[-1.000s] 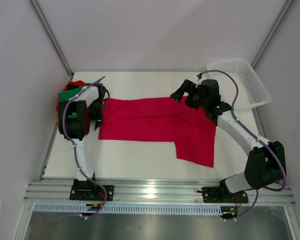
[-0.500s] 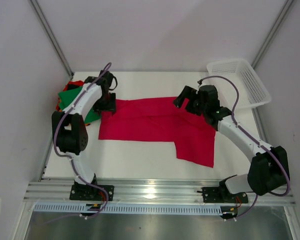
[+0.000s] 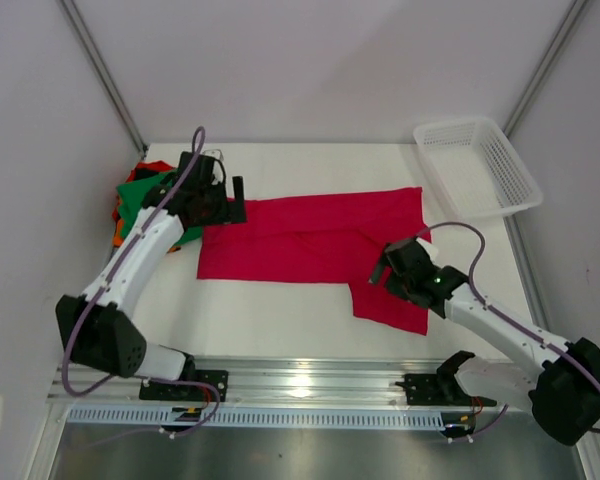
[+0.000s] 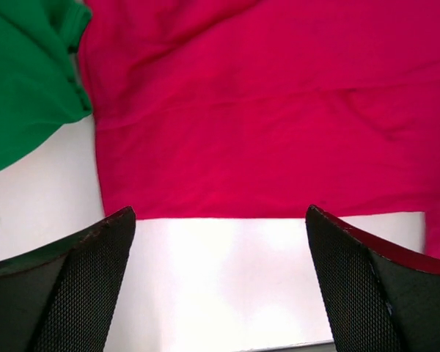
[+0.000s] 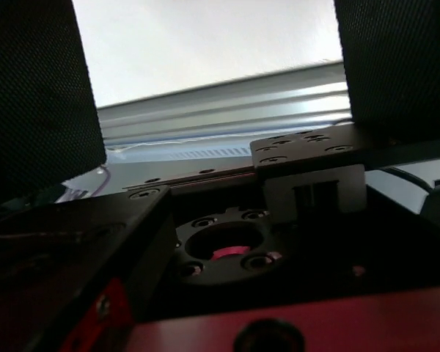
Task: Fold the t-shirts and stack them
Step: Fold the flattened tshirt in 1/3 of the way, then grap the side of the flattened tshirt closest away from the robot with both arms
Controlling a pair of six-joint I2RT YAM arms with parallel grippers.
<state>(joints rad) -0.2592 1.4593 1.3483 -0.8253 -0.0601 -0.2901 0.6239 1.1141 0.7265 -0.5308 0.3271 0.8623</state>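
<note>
The crimson t-shirt [image 3: 310, 240] lies spread flat in the middle of the white table [image 3: 280, 310]. It forms a long band running left to right, and a flap reaches toward the near edge at its right end. Soft creases run across the cloth.

The left gripper [image 3: 223, 200] is at the far left corner of this shirt. In the left wrist view its fingers [image 4: 73, 286] stand wide apart with nothing between them. Below them are the near hem of the crimson t-shirt [image 4: 264, 110] and bare table. The edge of a green t-shirt [image 4: 22, 81] lies just beside the crimson one at its left.

That green t-shirt [image 3: 140, 190] tops a small pile at the far left of the table, against the side wall. A bit of red cloth [image 3: 152, 166] shows at the pile's far side and a bit of orange cloth [image 3: 116, 238] at its near side.

The right gripper [image 3: 383, 268] is over the near right flap of the crimson shirt; whether it touches the cloth I cannot tell. In the right wrist view its fingers [image 5: 44, 95] are spread wide and hold nothing. Between them the metal rail [image 5: 227, 110] at the near edge of the table shows, with a black arm part in front.

A white mesh basket [image 3: 477, 165] sits at the far right corner, just beside the shirt.
</note>
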